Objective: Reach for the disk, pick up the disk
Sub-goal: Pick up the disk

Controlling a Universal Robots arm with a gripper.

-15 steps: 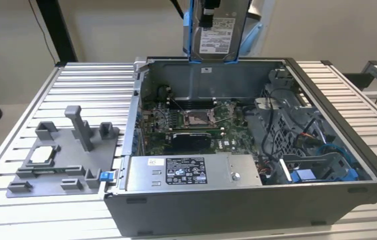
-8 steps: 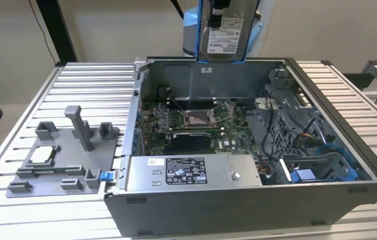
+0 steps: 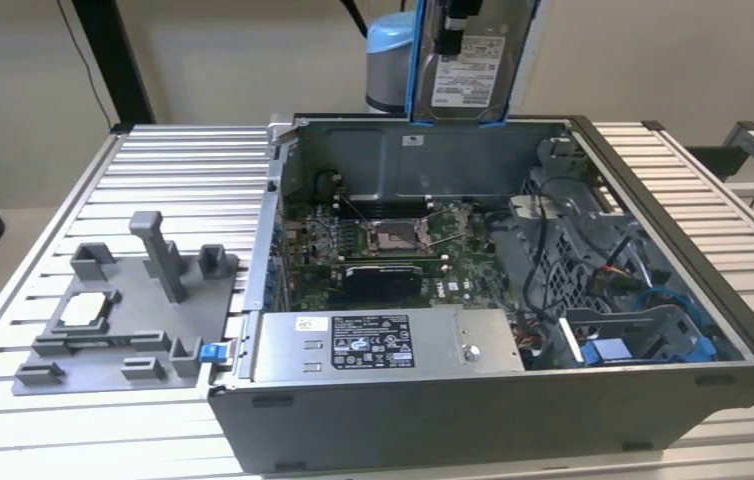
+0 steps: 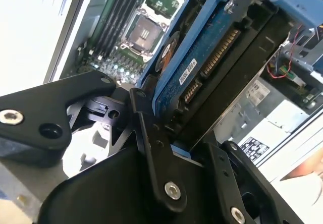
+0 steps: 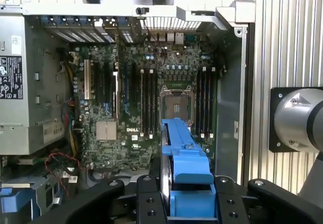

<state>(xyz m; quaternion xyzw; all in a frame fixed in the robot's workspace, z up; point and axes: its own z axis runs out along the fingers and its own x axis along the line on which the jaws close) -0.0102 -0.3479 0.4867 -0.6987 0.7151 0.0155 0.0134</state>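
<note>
Above open metal case [image 3: 484,420], flat blue-framed disk [image 3: 467,70], black fingers [image 4: 151,148] seemingly pinching it

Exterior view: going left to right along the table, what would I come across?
Grey plastic fixture → grey metal box with a sticker inside the open computer case → blue bracket. The disk, held above the case, overlaps the box's span, so it is left out.
</note>
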